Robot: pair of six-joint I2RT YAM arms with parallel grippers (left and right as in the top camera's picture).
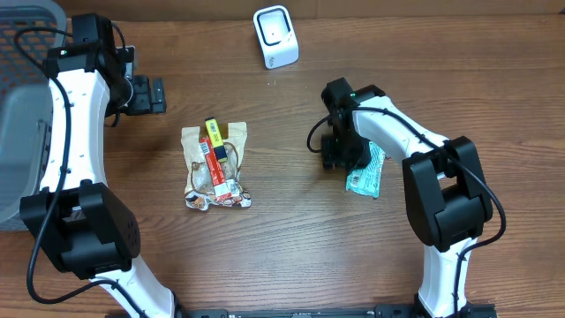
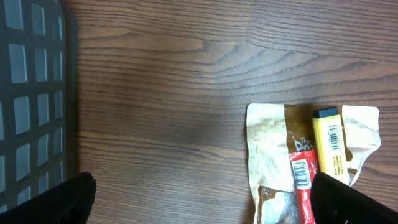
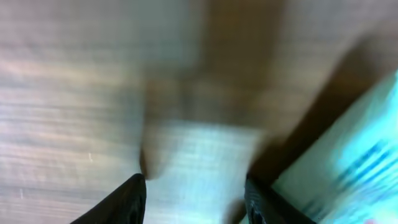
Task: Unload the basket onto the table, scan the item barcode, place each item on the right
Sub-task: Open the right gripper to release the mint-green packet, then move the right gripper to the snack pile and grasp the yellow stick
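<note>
Right end effector (image 1: 341, 155): positioned over the right half of the worktop (image 1: 291, 256), directly at the left edge of the teal packet (image 1: 367, 177), which lies flat there. In the blurred wrist view the fingers stand partly apart and the packet shows outside the right finger; a grip cannot be confirmed. Left end effector (image 1: 150, 94): spread wide, holding nothing, near the far-left corner. White scanner (image 1: 275, 37): upright at the far edge. Snack packet (image 1: 216, 168): left of centre, with a yellow item and a red stick-shaped pack on it.
</note>
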